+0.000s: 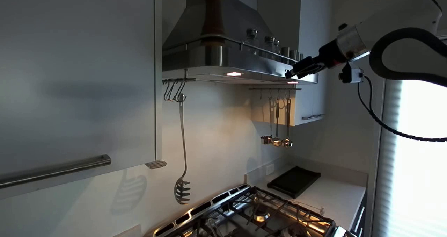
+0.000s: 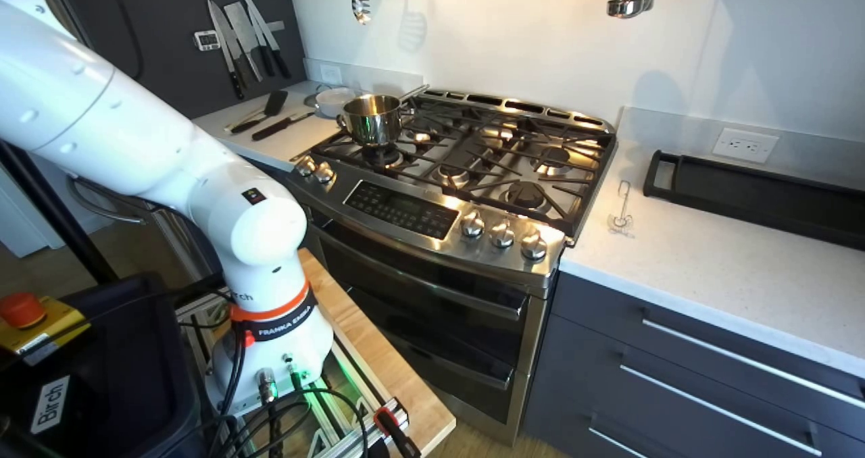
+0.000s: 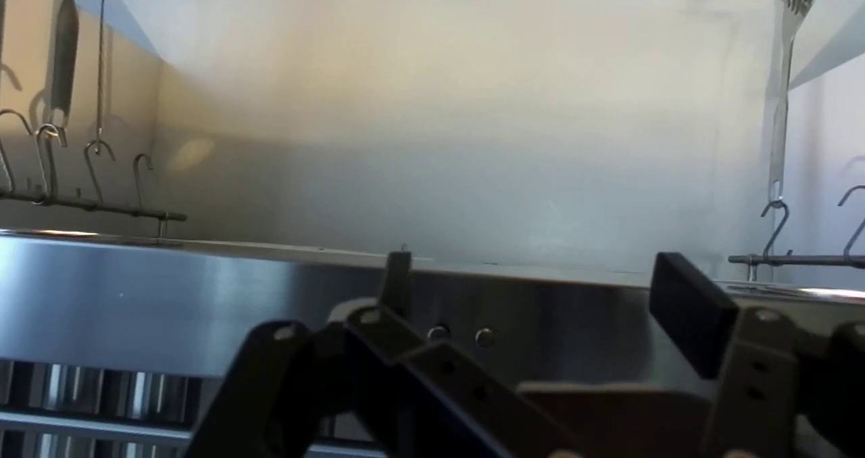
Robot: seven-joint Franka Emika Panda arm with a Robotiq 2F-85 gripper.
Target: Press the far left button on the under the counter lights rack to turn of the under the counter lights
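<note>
Buttons (image 3: 485, 337) in the gap: the push may miss

In the wrist view the fingers (image 3: 693, 316) of the gripper (image 3: 540, 289) are wide apart, holding nothing. Two buttons show in the gap between them, on the front of the hood (image 1: 244, 63); others may be hidden. Driven straight forward, the tips could land on bare metal either side. The buttons are close neighbours, so a blunt tip might press both. That view looks upside down, so its right-hand button is probably the far left one; a mix-up would leave the lights (image 1: 234, 73) on. Too hard a shove might rattle the jars (image 1: 251, 39).
</note>
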